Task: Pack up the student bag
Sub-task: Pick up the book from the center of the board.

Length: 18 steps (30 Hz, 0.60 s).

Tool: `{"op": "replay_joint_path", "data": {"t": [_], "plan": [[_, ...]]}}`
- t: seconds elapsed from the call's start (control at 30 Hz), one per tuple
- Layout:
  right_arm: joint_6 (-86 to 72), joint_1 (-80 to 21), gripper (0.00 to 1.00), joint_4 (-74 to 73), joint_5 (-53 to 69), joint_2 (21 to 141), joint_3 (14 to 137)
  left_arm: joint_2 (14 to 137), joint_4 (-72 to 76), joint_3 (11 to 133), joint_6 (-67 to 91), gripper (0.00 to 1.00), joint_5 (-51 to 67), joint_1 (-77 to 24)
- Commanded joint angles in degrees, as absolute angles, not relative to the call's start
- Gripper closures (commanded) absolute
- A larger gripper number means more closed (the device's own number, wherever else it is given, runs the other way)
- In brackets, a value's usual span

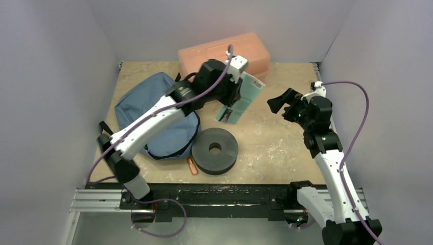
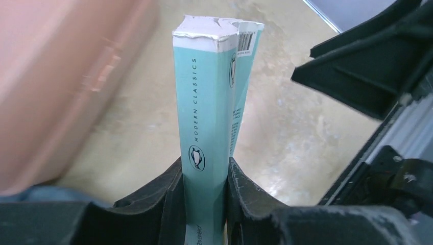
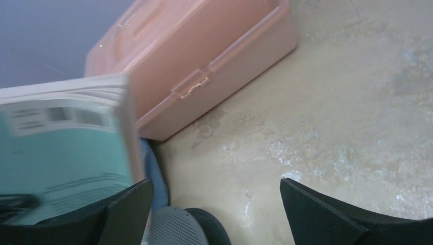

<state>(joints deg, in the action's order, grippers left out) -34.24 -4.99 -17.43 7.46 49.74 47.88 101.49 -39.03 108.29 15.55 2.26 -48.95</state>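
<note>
My left pincer [image 2: 204, 176] is clamped on a teal paperback book [image 2: 207, 97] near the middle of the spine, one of the fingers [image 2: 163, 204] on each cover. That holds it edge-on and slim, which suits sliding it into a narrow opening. The book is in the air over the tabletop [image 1: 286, 148], between the pink box [image 1: 255, 51] at the back and the black ring [image 1: 215, 149] nearer me, touching neither.

My right pincer [image 1: 280, 102] is wide open with nothing in it, off to the right of the book. I read that as getting ready to take the book from the left pincer.

The student bag [image 1: 140, 99] lies flat on the left of the tabletop, partly under my left arm, with the black ring just beside its right edge. I can't tell from above whether the zip mouth gapes.

My call: the book isn't packed yet. Next I hand it to the right pincer.

Risks:
- With a grip near the middle, the book may pivot.
- Soft fabric may fold under the push unless the free pincer holds the mouth.
</note>
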Motion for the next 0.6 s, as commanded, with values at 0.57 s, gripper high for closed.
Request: {"op": "replay_joint_path", "data": {"t": [0.57], "plan": [[-83.79, -33.78, 0.01, 18.10, 33.33, 59.50, 49.00, 35.18, 7.86, 40.14, -51.10, 1.00, -30.98, -49.66]]}}
